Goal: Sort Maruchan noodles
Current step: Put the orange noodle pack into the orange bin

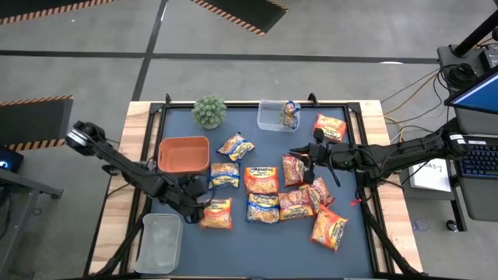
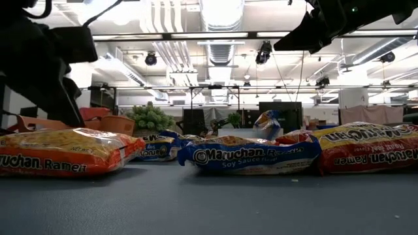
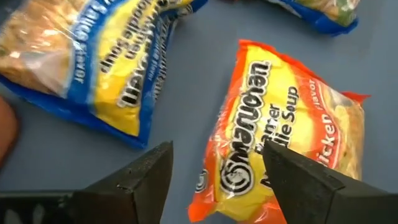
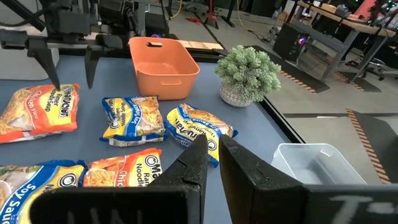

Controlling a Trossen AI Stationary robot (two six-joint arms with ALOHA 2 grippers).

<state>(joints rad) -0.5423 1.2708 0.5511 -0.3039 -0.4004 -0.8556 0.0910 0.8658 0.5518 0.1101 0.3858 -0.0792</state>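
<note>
Several Maruchan noodle packets lie flat on the dark mat, mostly around its middle. An orange packet lies at the near left. My left gripper is open and slants down over that packet's short end, one finger on either side of its corner. A blue-and-yellow packet lies just beyond it. My right gripper is shut and empty, held level above the middle packets. My left gripper's open fingers stand over the orange packet's short end, coming at it slanting from above. I cannot tell whether they touch it. The packet lies flat on the mat.
An orange tray stands on the left side of the mat, and a clear tub sits at the near left corner. At the far edge stand a small plant and another clear tub with one packet in it.
</note>
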